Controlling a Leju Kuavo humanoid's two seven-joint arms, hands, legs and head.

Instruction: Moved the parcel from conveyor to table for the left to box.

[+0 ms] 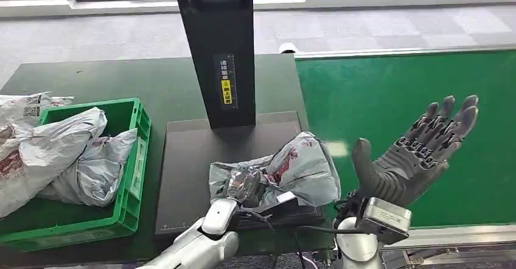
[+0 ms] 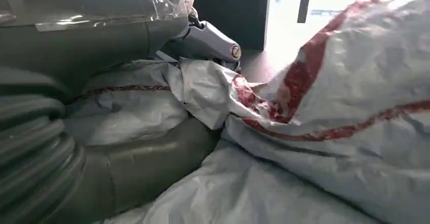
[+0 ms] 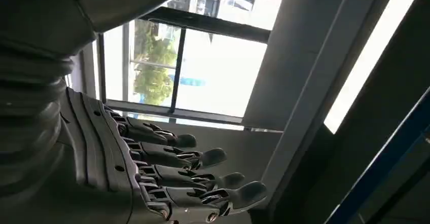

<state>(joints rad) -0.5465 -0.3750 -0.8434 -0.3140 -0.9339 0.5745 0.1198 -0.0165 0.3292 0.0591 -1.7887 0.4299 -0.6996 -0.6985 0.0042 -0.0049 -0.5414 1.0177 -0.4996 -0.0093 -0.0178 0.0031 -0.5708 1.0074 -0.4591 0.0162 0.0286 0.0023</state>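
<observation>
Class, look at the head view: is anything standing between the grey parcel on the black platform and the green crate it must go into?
Nothing visible blocks the way. The parcel, gripped by the left hand, lies right of the green crate, with bare platform between. The crate already holds other bags.

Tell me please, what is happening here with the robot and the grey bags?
The left hand grips a grey parcel lying on the black platform of the table. The right hand is raised, open and empty, above the green conveyor. The green box on the left already holds other parcels.
</observation>
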